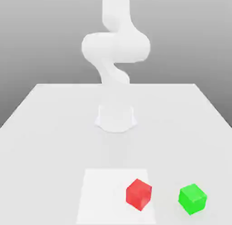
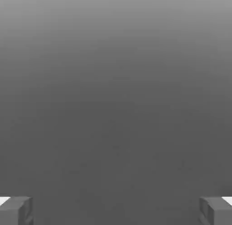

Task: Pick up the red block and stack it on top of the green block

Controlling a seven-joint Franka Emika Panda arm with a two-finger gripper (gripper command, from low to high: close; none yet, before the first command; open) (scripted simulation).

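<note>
Two blocks sit near our table's (image 1: 54, 129) front edge: the red block (image 1: 138, 193) on a paler square patch (image 1: 102, 192), the green block (image 1: 192, 198) apart toward the exterior view's right. Our arm (image 1: 115, 47) rises bent behind them; gripper (image 2: 116, 210) fingers (image 2: 16, 210) spread wide, holding nothing.

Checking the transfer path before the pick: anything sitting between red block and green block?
Nothing visible. The red block and green block sit apart on the table, green toward the exterior view's right, with only bare surface between them.
</note>
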